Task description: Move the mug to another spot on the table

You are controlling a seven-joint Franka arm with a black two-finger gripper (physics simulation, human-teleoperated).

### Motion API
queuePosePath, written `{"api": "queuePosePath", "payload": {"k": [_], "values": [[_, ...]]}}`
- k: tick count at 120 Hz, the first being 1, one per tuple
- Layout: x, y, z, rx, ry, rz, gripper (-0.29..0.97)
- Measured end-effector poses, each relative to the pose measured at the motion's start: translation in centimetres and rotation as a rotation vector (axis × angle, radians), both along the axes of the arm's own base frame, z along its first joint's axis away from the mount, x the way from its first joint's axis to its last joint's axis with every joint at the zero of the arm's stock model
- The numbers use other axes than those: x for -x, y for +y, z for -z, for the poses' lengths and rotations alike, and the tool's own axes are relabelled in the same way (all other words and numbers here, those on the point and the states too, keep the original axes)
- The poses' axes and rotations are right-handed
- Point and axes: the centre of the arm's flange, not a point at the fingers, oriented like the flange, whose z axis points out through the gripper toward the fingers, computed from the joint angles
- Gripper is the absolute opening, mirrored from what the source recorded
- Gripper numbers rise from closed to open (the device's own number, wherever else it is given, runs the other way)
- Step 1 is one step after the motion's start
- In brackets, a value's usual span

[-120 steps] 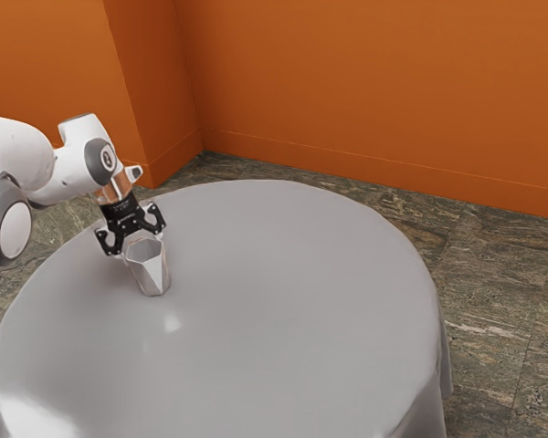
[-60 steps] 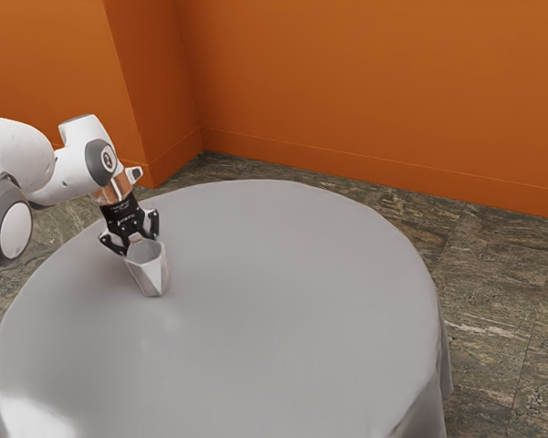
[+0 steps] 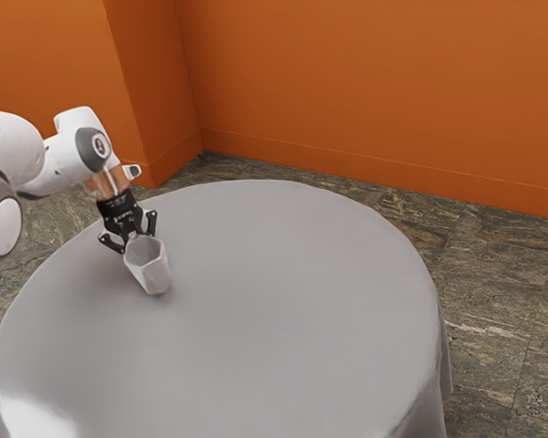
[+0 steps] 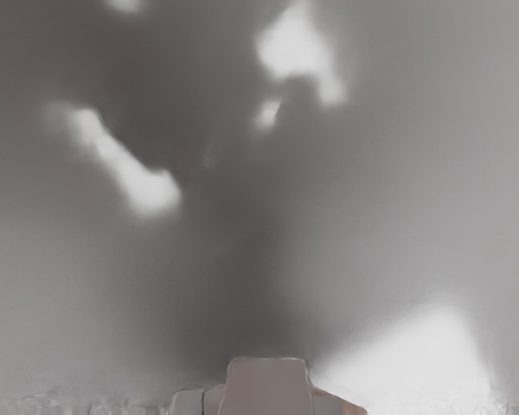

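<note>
Near the exterior view's left side of the round, shiny grey surface [image 3: 283,301], the black fingers [image 3: 133,239] pinch the rim of the mug [image 3: 149,266]. It is pale, smooth, flat-sided [image 4: 268,385] and leans a little.

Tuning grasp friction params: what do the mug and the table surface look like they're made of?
Mug: pale grey-white, faceted walls, soft satin sheen. It reads as glazed ceramic, though brushed metal is possible. Table: smooth grey glossy cover with broad blurred highlights, its edge drooping in folds at the exterior view's right. Likely coated cloth or vinyl, not a rigid top.
</note>
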Motion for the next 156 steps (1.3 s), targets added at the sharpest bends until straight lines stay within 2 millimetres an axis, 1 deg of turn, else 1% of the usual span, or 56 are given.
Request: {"api": "queuePosePath", "payload": {"k": [16, 24, 55, 74, 83, 88, 97, 106, 112, 145, 156], "values": [[0.6, -0.9, 0.0, 0.044, 0.051, 0.019, -0.07], [0.7, -1.7, 0.2, 0.064, 0.072, 0.035, -0.07], [0.1, -6.9, 1.1, 0.134, 0.112, 0.113, -0.07], [-0.7, -10.9, 1.3, 0.161, 0.113, 0.163, -0.07], [-1.1, -12.3, 1.3, 0.167, 0.104, 0.179, -0.07], [-1.4, -12.5, 1.2, 0.164, 0.096, 0.181, -0.07], [-2.6, -12.7, 0.4, 0.149, 0.068, 0.188, -0.07], [-4.0, -12.9, 0.0, 0.133, 0.042, 0.194, -0.08], [-4.5, -12.9, -0.1, 0.126, 0.033, 0.195, -0.08], [-5.0, -12.7, 1.0, 0.108, 0.03, 0.181, -0.08], [-5.0, -12.6, 2.0, 0.103, 0.037, 0.172, -0.07]]}}
